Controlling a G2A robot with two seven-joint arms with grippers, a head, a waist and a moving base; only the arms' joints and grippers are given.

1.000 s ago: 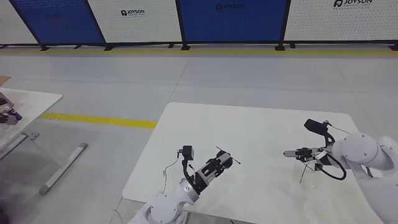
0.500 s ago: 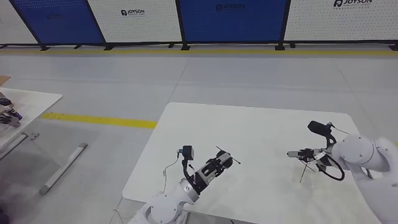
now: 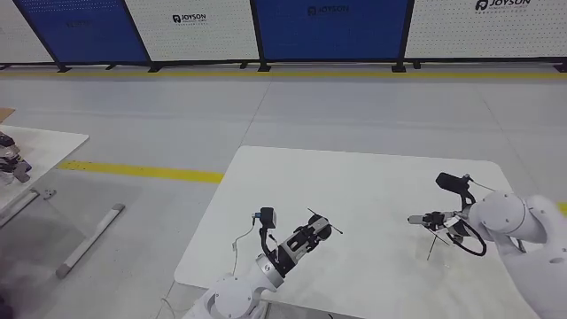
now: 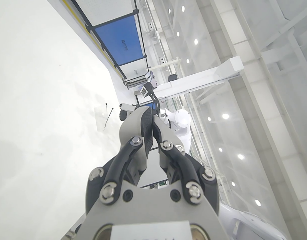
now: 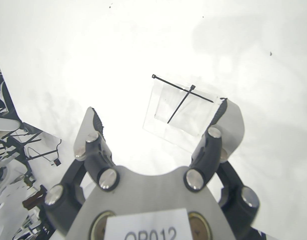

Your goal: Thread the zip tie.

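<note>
On the wide white table (image 3: 372,177), the right gripper (image 5: 157,105) only wobbled a little, fingers apart, over the small clear plastic box (image 5: 168,123) holding two thin black zip ties (image 5: 187,92). The left gripper (image 3: 319,225) stayed pinched on its own black zip tie (image 3: 336,227). No threading yet.

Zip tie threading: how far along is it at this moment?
Done: the left gripper is shut on one zip tie, which sticks out straight on both sides of its tips.
In hand: the right gripper is open above the clear holder, where two crossed ties lie.
Left: the threading itself. No tail passes through a head, and no loop is formed.
</note>
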